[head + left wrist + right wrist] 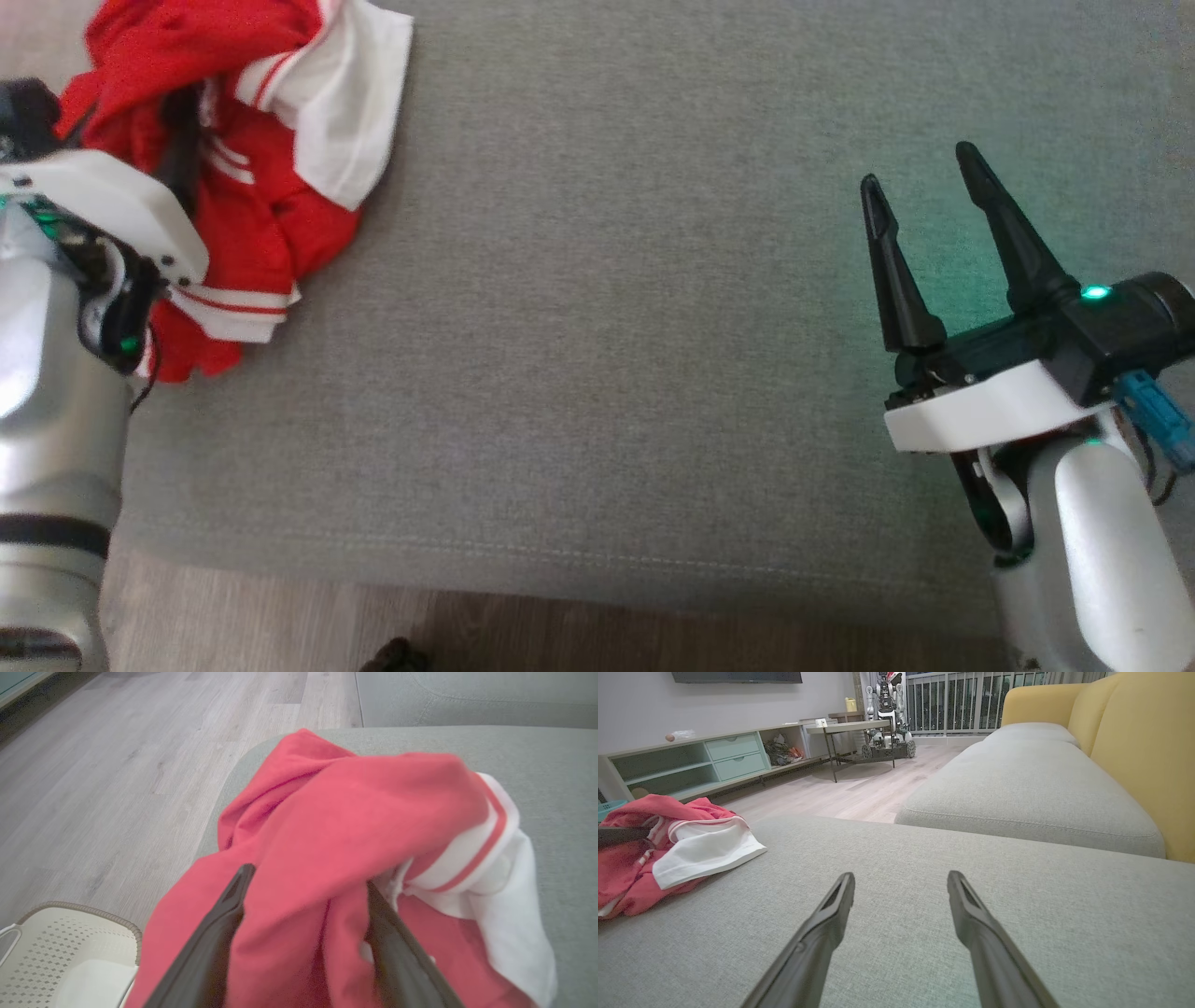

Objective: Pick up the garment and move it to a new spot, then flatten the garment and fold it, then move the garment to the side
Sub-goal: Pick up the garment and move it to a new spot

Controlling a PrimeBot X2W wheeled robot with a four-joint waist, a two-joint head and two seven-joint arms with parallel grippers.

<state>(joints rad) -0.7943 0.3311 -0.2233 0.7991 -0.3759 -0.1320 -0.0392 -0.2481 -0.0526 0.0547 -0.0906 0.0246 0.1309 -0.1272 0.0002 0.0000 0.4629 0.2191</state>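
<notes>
Left gripper [309,877]: fingers spread wide and pushed into the heap, a red fold lying between them. They are not pinched on it, and no cloth is lifted.

Garment [252,224]: red with white striped trim, crumpled in a heap at the robot's left end of the grey cushion [607,327], close to its edge. A white panel drapes toward the middle.

Right gripper [918,166]: fingers spread with nothing between them, poised over bare cushion well apart from the garment.

Basket [70,947]: pale and perforated, on the wood floor beside the cushion.

Progress, as judged: the very start. The pick-up is being set up, but the grasp is not closed. Left to do: lift and carry to a new spot, flatten, fold, move aside. The bare cushion between the two arms looks roomy enough for spreading.
</notes>
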